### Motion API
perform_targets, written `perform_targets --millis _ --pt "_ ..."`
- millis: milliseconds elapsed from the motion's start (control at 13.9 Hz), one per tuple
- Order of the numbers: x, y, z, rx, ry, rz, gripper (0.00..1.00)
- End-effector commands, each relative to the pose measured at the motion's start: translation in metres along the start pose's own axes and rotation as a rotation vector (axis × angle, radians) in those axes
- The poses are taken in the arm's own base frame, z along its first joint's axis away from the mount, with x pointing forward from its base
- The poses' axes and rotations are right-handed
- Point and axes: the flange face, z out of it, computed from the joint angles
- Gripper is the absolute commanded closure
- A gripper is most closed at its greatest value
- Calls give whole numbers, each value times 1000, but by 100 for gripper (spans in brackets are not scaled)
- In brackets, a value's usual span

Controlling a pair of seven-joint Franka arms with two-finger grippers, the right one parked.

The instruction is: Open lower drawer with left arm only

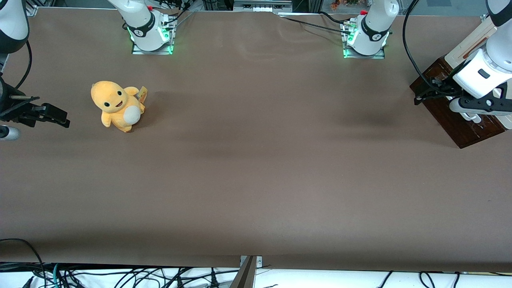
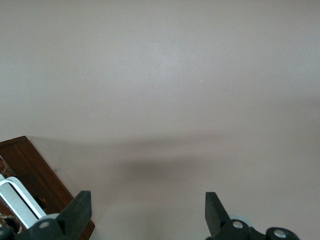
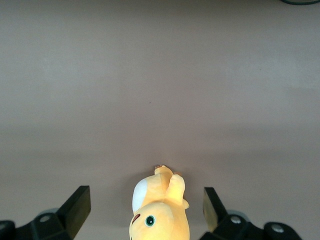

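The dark-brown lower drawer is showing its white bar handle, with the spread-open gripper hovering right above it.

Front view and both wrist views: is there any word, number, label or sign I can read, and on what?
None can be read.
Small tag on the yellow plush toy: print too small to read.
Round marks on the white arm bases: unreadable.
Dark-brown wooden drawer beneath the open black left gripper: no text.
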Motion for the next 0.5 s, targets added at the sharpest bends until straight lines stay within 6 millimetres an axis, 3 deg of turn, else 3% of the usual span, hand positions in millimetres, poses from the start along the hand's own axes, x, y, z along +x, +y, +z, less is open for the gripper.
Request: perform_targets --millis 0,433 --pt "3 1 -5 -9 4 2 0" --pt "2 2 -4 -11 -6 -1 0"
